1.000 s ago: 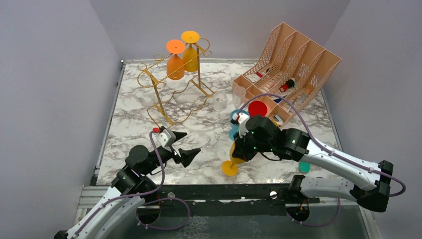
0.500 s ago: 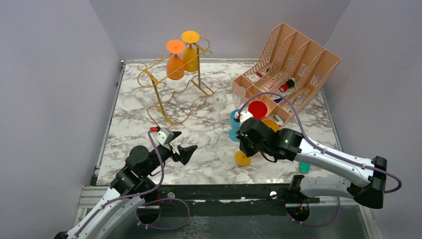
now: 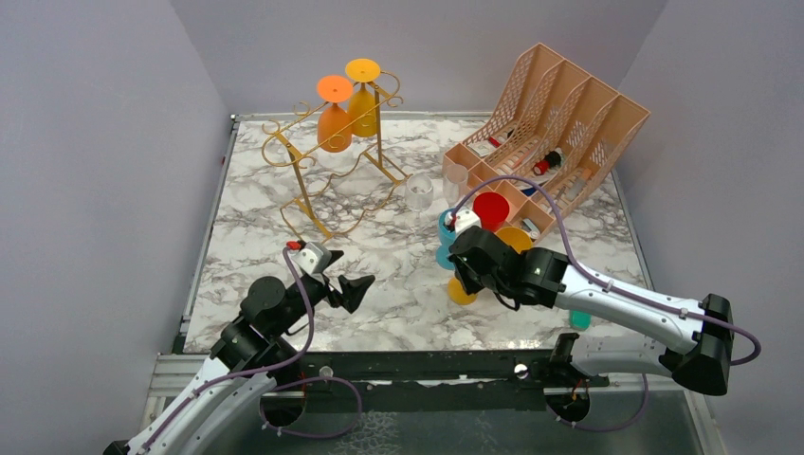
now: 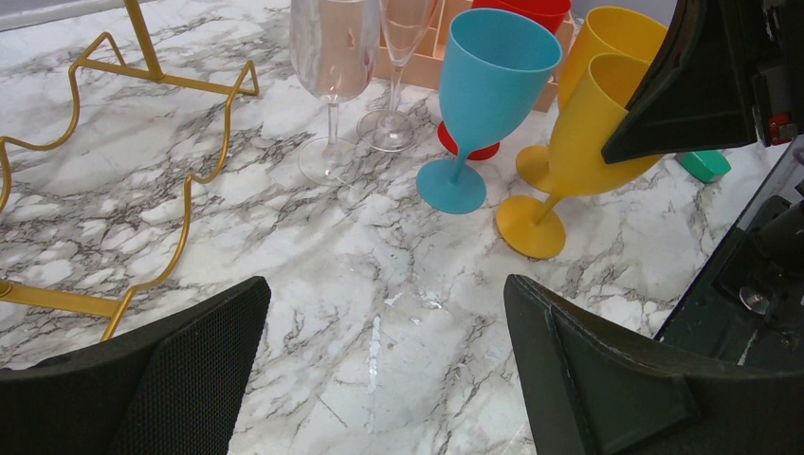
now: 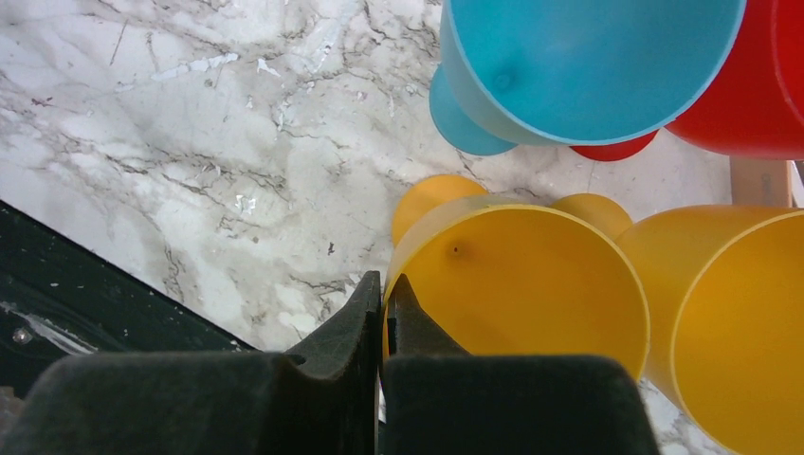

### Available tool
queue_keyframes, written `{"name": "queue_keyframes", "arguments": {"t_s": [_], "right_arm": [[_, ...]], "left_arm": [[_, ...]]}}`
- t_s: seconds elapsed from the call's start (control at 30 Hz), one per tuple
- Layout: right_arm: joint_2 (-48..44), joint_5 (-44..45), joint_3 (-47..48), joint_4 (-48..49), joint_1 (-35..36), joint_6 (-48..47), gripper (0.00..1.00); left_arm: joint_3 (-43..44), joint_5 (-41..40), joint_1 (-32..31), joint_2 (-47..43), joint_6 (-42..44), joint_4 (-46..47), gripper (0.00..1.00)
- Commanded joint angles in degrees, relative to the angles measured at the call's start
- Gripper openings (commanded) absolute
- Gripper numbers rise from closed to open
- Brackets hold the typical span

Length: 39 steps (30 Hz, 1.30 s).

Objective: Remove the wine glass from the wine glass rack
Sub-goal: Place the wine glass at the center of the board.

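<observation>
From the overhead camera, the wine glass rack (image 3: 327,171) is seen at the far left of the marbled surface (image 3: 256,227). An orange glass (image 3: 334,121) and an amber glass (image 3: 363,106) are hung foot-up on its top rails. A peach file organizer (image 3: 559,123) is set at the far right, and nothing on the small items in its compartments can be read. The left gripper (image 3: 346,280) is held over the near left of the surface, well apart from the rack. The right gripper (image 3: 465,273) is held low among a cluster of glasses in front of the organizer. Only the foot of the yellow wine glass (image 3: 462,292) is shown beneath it.

In the left wrist view, the jaws of the left gripper (image 4: 379,379) are spread wide, with nothing between them. What the overhead view hides is shown here. The yellow wine glass (image 4: 588,142) is off the rack, bowl-up and tilted, with a finger (image 4: 697,85) of the right gripper at its rim. A blue glass (image 4: 493,85) is just beside it, two clear glasses (image 4: 332,57) are behind, and a low rail of the rack (image 4: 190,190) is seen at the left.

In the right wrist view, the jaws of the right gripper (image 5: 384,303) are pinched narrowly on the rim of the yellow wine glass (image 5: 521,284). The blue glass (image 5: 588,66), a red glass (image 5: 768,85) and a second yellow glass (image 5: 730,313) are crowded around it. Whether its foot touches the surface cannot be told.
</observation>
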Motion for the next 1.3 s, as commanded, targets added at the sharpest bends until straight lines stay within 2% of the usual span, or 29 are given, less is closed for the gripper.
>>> {"name": "queue_keyframes", "arguments": {"t_s": [0.0,0.33,0.6,0.93,1.27], "right_arm": [[0.0,3.1,-0.6,3.3,0.3,-0.8,0.01],[1.1,2.6,-0.8,3.9,0.3,-0.1,0.02],[1.1,3.5,-1.1,4.0,0.2,0.2,0.08],[2.5,5.2,2.6,-1.3,0.3,0.2,0.11],[2.3,3.5,3.8,-2.2,0.2,-1.8,0.13]], "left_arm": [[1.6,-1.4,0.2,0.0,-0.1,-0.3,0.99],[1.6,-1.0,0.2,0.2,0.0,-0.3,0.99],[1.6,-1.0,0.2,1.0,0.1,-0.5,0.99],[1.5,-0.8,0.2,1.1,0.1,-0.6,0.99],[1.5,-0.6,0.1,1.3,0.1,-0.5,0.99]]}}
